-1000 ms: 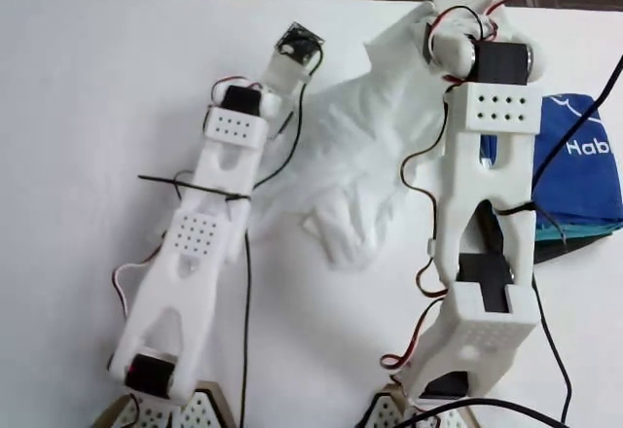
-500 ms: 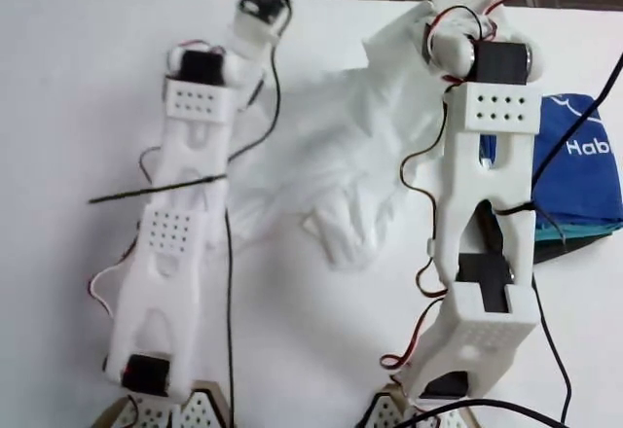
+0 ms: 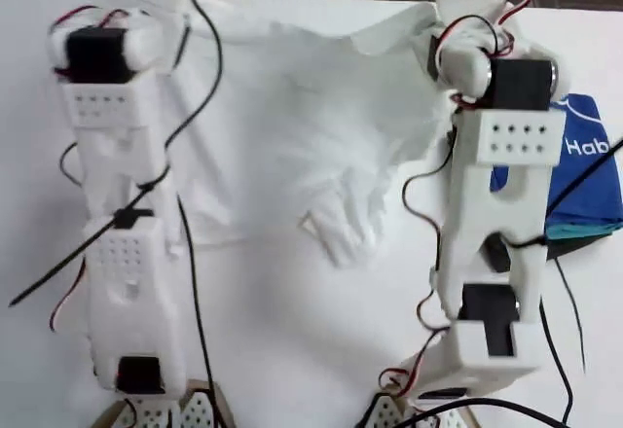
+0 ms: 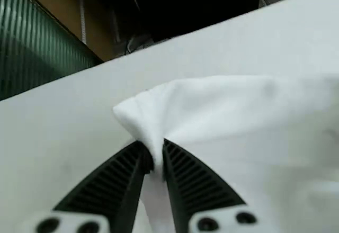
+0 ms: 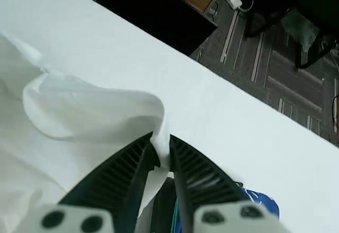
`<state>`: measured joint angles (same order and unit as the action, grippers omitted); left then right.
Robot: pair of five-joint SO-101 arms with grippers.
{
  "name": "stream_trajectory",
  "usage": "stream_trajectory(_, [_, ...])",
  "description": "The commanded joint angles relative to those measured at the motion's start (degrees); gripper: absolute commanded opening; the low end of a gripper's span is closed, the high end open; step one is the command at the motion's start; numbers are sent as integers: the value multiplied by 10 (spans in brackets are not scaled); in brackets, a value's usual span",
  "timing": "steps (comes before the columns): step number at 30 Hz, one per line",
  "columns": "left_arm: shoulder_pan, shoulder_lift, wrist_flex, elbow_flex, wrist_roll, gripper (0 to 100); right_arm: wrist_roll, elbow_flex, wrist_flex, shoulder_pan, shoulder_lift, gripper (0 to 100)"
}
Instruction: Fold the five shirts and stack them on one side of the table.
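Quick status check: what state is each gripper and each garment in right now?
Left gripper: shut, pinching a shirt edge.
Right gripper: shut, pinching another edge.
Wrinkled white cloth shirt: unfolded, held between both grippers.
Blue cloth garment: folded, not gripped.

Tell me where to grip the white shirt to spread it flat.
Probably by its two far corners, coming in from the near side. The white shirt lies stretched between them, and each bunches into a pinchable fold: the left gripper and right gripper are shut on one each.
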<state>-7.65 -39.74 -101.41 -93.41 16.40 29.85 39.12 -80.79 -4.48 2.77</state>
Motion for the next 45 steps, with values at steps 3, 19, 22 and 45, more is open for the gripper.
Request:
stream_trajectory(3, [-31,91,-11,-14,2,24,4,26,-3,-42,-135,22])
stream_trajectory(19, [-147,168,-10,279,33,24,96,22,159,-47,-215,21])
stream_trajectory(22, [-162,200,-9,291,81,24,96,28,189,-48,-186,21])
stream_trajectory(45, [-294,84,12,552,93,24,-70,133,-21,-279,339,206])
